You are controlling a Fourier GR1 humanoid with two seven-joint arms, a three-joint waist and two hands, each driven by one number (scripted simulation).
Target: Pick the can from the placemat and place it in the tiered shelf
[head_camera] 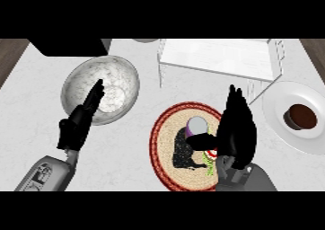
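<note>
A round woven placemat with a red rim lies at the counter's centre. On it stands the can, purple-sided with a pale top. My right hand is right beside the can on its right, fingers straight and pointing away, thumb reaching across the can's near side. The hand hides part of the can and the mat. The white tiered shelf stands at the back, right of centre. My left hand rests open at the left, fingers up.
A marbled grey bowl sits at the back left, under my left fingertips. A white plate with a brown cup stands at the right. A dark box is at the far left back.
</note>
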